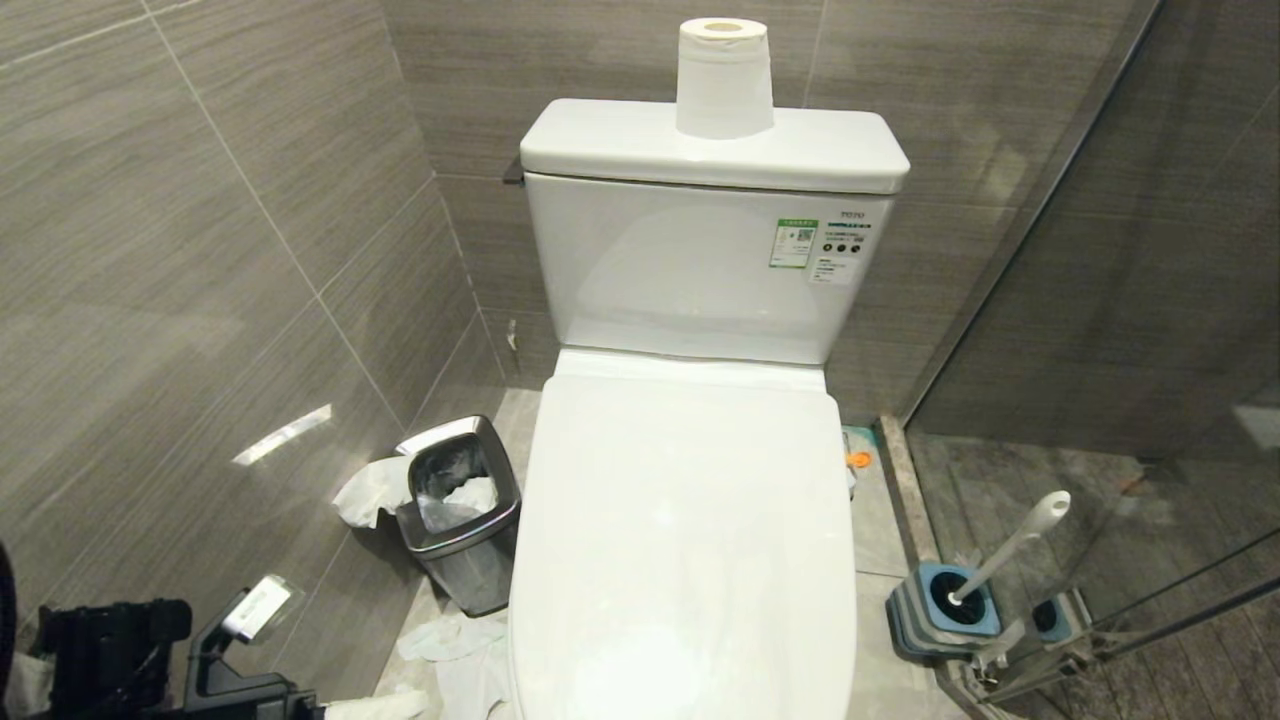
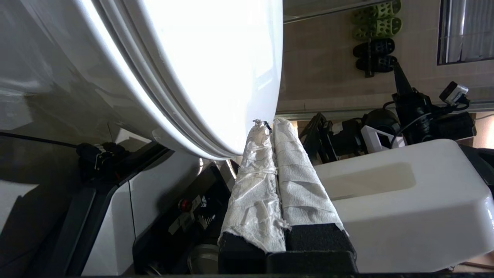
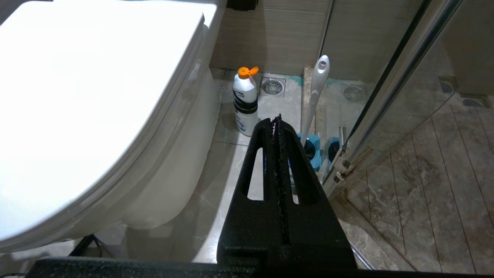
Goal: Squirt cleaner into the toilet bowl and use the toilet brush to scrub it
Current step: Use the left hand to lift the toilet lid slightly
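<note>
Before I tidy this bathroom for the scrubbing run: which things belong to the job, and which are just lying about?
For the job:
- toilet bowl, lid shut
- toilet brush in its holder
- orange-capped bottle, likely the cleaner

Just lying about:
- steel bin
- crumpled tissues on the floor
- paper roll on the cistern

I count one toilet bowl (image 1: 690, 540), one toilet brush (image 1: 1010, 545), one cleaner bottle (image 3: 245, 101), one waste bin (image 1: 462, 512), one paper roll (image 1: 724, 78).

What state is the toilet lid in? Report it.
Shut: the lid lies flat over the toilet bowl, hiding the basin.
</note>
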Tool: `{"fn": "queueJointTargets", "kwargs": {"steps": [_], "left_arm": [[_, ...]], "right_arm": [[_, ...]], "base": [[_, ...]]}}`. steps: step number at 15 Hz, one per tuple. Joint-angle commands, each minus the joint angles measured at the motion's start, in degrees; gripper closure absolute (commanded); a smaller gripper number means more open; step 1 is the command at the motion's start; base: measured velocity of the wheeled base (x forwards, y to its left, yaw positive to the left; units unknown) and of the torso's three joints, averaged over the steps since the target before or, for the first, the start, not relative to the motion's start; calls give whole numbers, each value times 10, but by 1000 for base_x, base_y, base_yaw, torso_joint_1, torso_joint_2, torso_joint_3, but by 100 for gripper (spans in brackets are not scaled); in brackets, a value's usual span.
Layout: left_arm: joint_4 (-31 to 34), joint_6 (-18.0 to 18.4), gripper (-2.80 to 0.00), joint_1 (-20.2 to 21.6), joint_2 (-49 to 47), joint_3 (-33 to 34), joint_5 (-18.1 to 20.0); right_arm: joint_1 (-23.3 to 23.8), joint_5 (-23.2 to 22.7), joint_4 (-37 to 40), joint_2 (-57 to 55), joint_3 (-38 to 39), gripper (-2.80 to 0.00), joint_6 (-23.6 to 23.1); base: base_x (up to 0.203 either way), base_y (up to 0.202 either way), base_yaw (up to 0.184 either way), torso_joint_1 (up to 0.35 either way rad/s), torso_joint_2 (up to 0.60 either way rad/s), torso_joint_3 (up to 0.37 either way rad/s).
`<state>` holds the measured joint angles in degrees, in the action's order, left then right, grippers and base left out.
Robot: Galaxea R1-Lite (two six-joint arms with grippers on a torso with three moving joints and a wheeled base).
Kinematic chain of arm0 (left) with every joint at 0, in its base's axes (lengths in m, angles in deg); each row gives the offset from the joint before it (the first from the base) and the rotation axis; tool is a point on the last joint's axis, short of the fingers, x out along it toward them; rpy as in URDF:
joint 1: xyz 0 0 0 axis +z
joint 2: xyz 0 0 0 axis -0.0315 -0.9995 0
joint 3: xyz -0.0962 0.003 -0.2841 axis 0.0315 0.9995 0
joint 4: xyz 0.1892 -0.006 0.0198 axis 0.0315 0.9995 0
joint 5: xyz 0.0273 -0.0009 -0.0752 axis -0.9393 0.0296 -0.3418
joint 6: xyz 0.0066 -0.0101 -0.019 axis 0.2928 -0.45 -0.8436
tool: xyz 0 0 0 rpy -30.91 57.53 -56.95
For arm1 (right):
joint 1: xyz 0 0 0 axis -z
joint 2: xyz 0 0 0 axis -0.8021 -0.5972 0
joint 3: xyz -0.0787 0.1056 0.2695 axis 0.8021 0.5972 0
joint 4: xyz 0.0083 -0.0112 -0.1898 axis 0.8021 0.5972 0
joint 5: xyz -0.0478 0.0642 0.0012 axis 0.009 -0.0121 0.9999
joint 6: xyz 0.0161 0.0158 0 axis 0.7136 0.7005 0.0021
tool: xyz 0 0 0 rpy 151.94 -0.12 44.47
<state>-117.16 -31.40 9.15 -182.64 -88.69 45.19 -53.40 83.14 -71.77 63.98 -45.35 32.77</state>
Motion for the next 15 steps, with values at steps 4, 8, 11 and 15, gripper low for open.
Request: {"fn": "queueJointTargets", "kwargs": {"steps": [4,8,11,15], "left_arm": [[-26,-6,0,9,-31,2,9],[6,9,0,10,-34,2,12],[7,5,-280,0,-41,1,11],[-22,-1,-280,-20,-79,1,6]], "right_arm": [[0,0,0,0,0,0,0],[0,0,0,0,0,0,0],[0,0,0,0,0,0,0],[0,0,0,0,0,0,0]], "base": [[0,0,0,0,0,0],[0,0,0,0,0,0],[0,0,0,0,0,0],[0,0,0,0,0,0]]}}
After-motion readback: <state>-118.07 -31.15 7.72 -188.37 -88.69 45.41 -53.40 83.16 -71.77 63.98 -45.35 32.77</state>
